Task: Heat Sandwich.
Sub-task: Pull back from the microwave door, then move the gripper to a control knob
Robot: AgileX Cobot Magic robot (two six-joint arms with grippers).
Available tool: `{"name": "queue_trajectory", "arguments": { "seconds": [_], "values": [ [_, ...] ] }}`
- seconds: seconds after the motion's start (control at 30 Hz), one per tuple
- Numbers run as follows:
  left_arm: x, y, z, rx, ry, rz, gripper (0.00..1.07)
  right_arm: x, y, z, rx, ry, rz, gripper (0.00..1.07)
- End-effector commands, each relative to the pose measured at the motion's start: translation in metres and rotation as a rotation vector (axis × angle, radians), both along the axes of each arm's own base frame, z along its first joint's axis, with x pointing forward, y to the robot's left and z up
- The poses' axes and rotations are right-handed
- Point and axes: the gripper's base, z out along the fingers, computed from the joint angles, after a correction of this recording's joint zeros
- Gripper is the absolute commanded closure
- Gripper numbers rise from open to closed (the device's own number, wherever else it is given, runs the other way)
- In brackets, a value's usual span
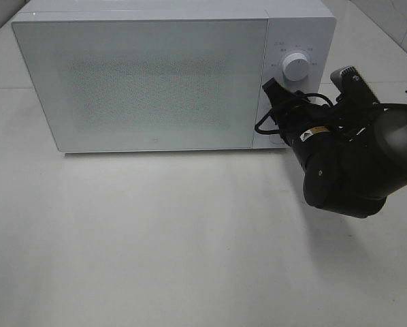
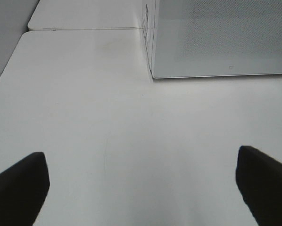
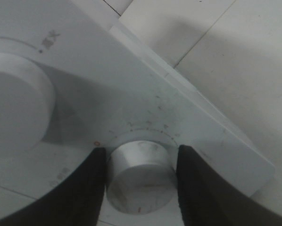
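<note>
Hidden: microwave (image 1: 288,34) interior is obscured by its door (image 1: 142,82).
Right gripper (image 3: 140,160): clamped around the microwave's lower knob (image 3: 140,183).
Left gripper (image 2: 141,181): fingers spread wide, near microwave.

Soft, even light, washed-out white table (image 1: 190,238), faint shadow under microwave (image 1: 142,82), blurred right-wrist close-up.

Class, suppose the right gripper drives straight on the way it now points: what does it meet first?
The right gripper has its jaws clasped on the lower knob, so the tips would probably meet the microwave's control panel just behind it.
</note>
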Motion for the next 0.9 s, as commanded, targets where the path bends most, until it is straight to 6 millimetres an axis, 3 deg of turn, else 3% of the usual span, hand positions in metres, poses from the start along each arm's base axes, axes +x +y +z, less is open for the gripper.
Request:
{"name": "queue_trajectory", "arguments": {
  "seconds": [0.03, 0.53, 0.9],
  "values": [
    [-0.004, 0.0, -0.001, -0.003, -0.026, 0.0, 0.05, 0.001, 0.005, -0.002, 0.149, 0.04, 0.0, 0.96],
    [-0.004, 0.0, -0.001, -0.003, -0.026, 0.0, 0.05, 0.003, 0.002, 0.009, 0.554, -0.096, -0.112, 0.95],
    [-0.004, 0.0, -0.001, -0.003, -0.026, 0.0, 0.05, 0.004, 0.001, 0.015, 0.679, -0.168, -0.133, 0.95]
  ]
}}
